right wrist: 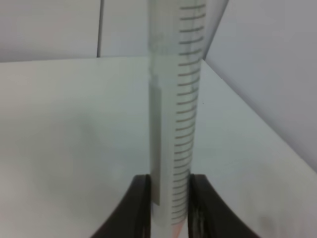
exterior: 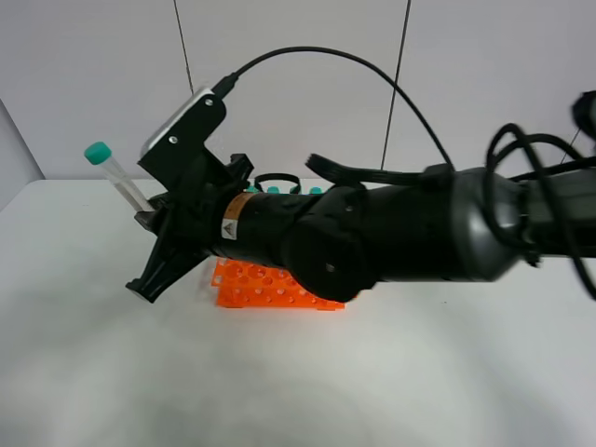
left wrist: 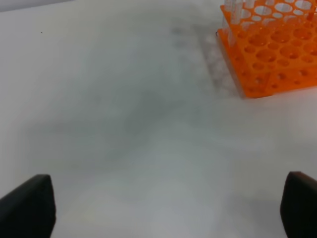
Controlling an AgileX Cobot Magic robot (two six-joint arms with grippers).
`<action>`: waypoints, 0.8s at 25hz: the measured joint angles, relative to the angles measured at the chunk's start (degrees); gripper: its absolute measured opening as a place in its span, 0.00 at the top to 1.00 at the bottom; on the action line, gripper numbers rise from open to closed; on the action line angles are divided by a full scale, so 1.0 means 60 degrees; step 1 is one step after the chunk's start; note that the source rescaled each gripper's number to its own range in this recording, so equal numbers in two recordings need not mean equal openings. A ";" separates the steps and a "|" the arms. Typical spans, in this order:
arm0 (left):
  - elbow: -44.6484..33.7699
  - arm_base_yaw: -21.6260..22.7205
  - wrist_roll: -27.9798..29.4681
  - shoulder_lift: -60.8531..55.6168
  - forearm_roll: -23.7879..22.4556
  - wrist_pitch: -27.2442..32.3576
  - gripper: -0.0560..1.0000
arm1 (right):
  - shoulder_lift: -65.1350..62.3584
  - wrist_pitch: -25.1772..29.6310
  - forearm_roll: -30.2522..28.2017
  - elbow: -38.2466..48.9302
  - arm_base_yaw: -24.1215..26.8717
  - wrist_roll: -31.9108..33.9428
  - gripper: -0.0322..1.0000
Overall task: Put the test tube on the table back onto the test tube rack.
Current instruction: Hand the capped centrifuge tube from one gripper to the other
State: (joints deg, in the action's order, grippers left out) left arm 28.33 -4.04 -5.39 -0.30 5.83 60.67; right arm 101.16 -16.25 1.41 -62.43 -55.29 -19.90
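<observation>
My right arm reaches across the exterior high view to the left, and its gripper (exterior: 149,219) is shut on the test tube (exterior: 124,189). The tube is lifted off the table (exterior: 279,391) and tilts up to the left, teal cap (exterior: 98,153) on top. In the right wrist view the clear graduated tube (right wrist: 173,124) stands between the two dark fingers (right wrist: 141,208). The orange test tube rack (exterior: 265,284) sits on the table just below and behind that arm. My left gripper (left wrist: 163,208) hovers open over bare table, with the rack (left wrist: 270,49) ahead of it to one side.
Teal caps (exterior: 275,189) of other tubes standing in the rack peek out behind the right arm, and clear tubes (left wrist: 233,10) show at the rack's far corner. A black cable (exterior: 372,74) arcs above the arm. A grey wall closes the back.
</observation>
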 joint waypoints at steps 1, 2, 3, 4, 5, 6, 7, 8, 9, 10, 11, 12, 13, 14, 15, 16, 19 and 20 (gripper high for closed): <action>0.0000 0.0000 0.0000 0.0000 0.0000 0.0000 0.00 | -0.0348 -0.0012 0.0000 0.0437 0.0000 0.0066 0.96; 0.0000 0.0000 0.0000 0.0000 0.0000 0.0000 0.00 | -0.0634 -0.0032 0.0000 0.0858 0.0000 0.0093 0.96; 0.0000 0.0000 0.0000 0.0000 0.0000 0.0000 0.00 | -0.0959 -0.0067 0.0000 0.1198 0.0000 0.0162 0.96; 0.0000 0.0000 0.0000 0.0000 0.0000 0.0000 0.00 | -0.1271 -0.0075 0.0009 0.1572 0.0000 0.0230 0.96; 0.0000 0.0000 0.0000 0.0000 0.0000 0.0000 0.00 | -0.1516 -0.0100 0.0031 0.1923 0.0000 0.0253 0.96; 0.0000 0.0000 0.0000 0.0000 0.0000 0.0000 0.00 | -0.1784 -0.0125 0.0077 0.2247 0.0000 0.0285 0.96; 0.0000 0.0000 0.0000 0.0000 0.0000 0.0000 0.00 | -0.2048 -0.0172 0.0144 0.2510 0.0000 0.0295 0.96; 0.0000 0.0000 0.0000 0.0000 0.0000 0.0000 0.00 | -0.2298 -0.0194 0.0223 0.2822 0.0000 0.0302 0.96; 0.0000 0.0000 0.0000 0.0000 0.0000 0.0000 0.00 | -0.2491 -0.0205 0.0314 0.3118 0.0000 0.0317 0.96; 0.0000 0.0000 0.0000 0.0000 0.0000 0.0000 0.00 | -0.2727 -0.0215 0.0357 0.3367 0.0000 0.0326 0.96; 0.0000 0.0000 0.0000 0.0000 0.0000 0.0000 0.00 | -0.2965 -0.0215 0.0393 0.3663 0.0000 0.0326 0.96; 0.0000 0.0000 0.0000 0.0000 0.0000 0.0000 0.00 | -0.3193 -0.0215 0.0416 0.3941 0.0000 0.0326 0.96; 0.0000 0.0000 0.0000 0.0000 0.0000 0.0000 0.00 | -0.3371 -0.0224 0.0442 0.4204 0.0000 0.0366 0.96; 0.0000 0.0000 0.0000 0.0000 0.0000 0.0000 0.00 | -0.3582 -0.0237 0.0482 0.4411 0.0000 0.0387 0.96; 0.0000 0.0000 0.0000 0.0000 0.0000 0.0000 0.00 | -0.3785 -0.0246 0.0526 0.4630 0.0000 0.0397 0.96; 0.0000 0.0000 0.0000 0.0000 0.0000 0.0000 0.00 | -0.3945 -0.0257 0.0574 0.4819 0.0000 0.0397 0.96; 0.0000 0.0000 0.0000 0.0000 0.0000 0.0000 0.00 | -0.4407 -0.0287 0.0802 0.5214 0.0000 0.0446 0.96; 0.0000 0.0000 0.0000 0.0000 0.0000 0.0000 0.00 | -0.4496 -0.0328 0.0881 0.5309 0.0000 0.0469 0.96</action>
State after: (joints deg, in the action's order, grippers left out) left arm 28.33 -4.04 -5.39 -0.30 5.83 60.67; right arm 74.18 -18.22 6.69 -30.57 -55.29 -17.09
